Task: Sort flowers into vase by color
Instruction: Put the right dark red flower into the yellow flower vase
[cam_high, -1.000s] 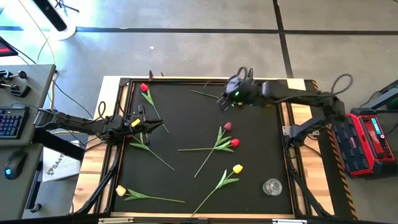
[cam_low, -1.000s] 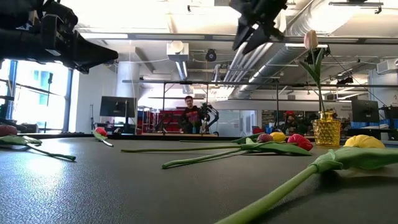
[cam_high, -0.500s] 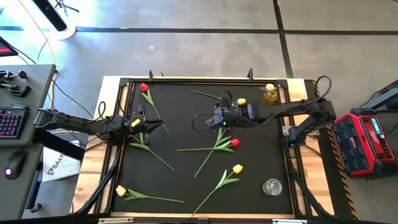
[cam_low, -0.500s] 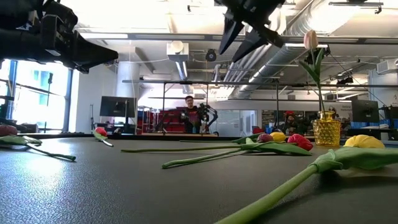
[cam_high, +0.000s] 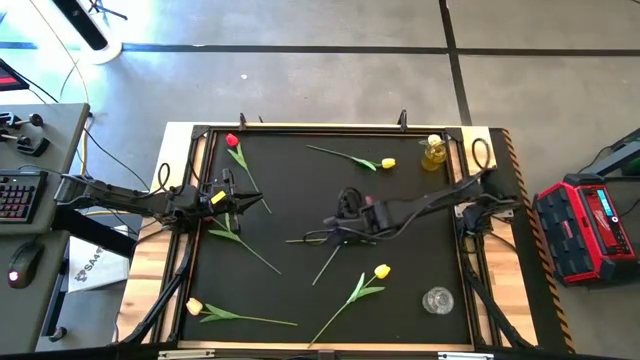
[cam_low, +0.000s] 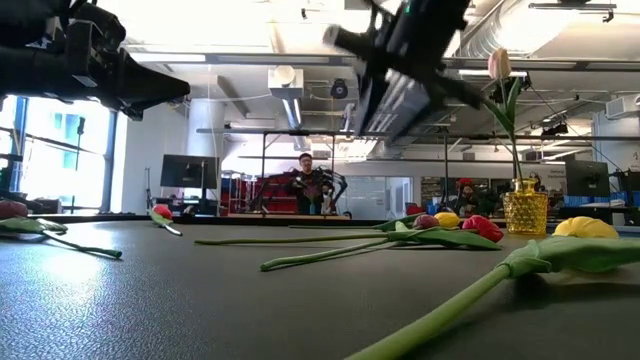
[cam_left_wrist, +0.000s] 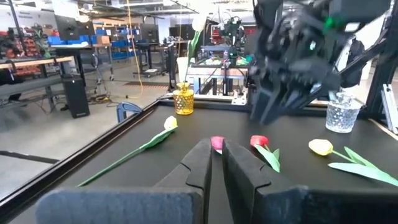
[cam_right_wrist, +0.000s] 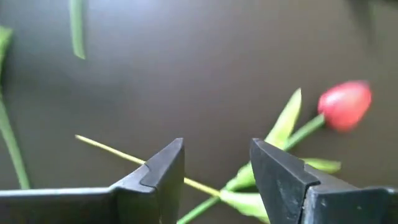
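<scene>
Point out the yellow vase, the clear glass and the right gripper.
yellow vase (cam_high: 434, 152): high view, its body.
clear glass (cam_high: 437, 299): high view, its rim.
right gripper (cam_right_wrist: 214, 163): right wrist view, midway between its open fingertips.

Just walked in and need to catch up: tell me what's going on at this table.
A two-armed robot is sorting artificial tulips into vases. The right gripper is open, low over the middle of the black table, above a red tulip and its stem, not gripping it. The left gripper waits shut near the table's left side. A yellow vase at the far right corner holds one pale flower; a clear glass vase stands empty. Other tulips lie loose on the table.
</scene>
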